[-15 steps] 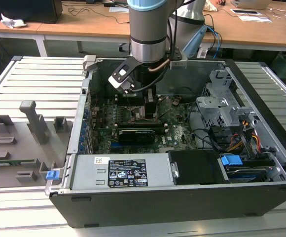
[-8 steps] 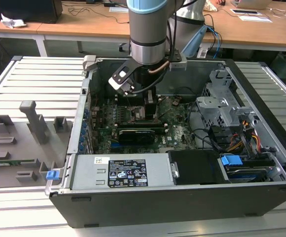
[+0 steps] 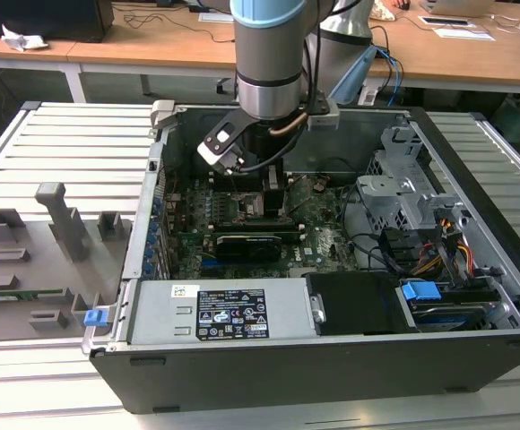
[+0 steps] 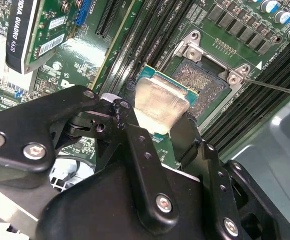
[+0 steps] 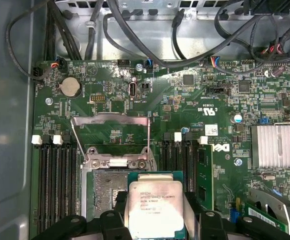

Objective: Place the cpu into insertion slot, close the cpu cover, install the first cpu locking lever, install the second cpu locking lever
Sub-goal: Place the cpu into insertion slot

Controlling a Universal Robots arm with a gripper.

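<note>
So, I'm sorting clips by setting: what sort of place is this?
Probably a robotics lab or workshop: an opened computer case sits on a slatted metal table, wooden desks with cables stand behind, and the arm's pincer holds the cpu over the motherboard.

Slatted bench, desks behind
A pale grey slatted metal table (image 3: 63, 134) spans the foreground; long wooden desks (image 3: 134, 49) stand beyond it, a crumpled white paper (image 3: 22, 38) lying on one

One cpu (image 5: 155, 208), one insertion slot (image 4: 201, 81), one cpu cover (image 5: 110, 118)
</note>
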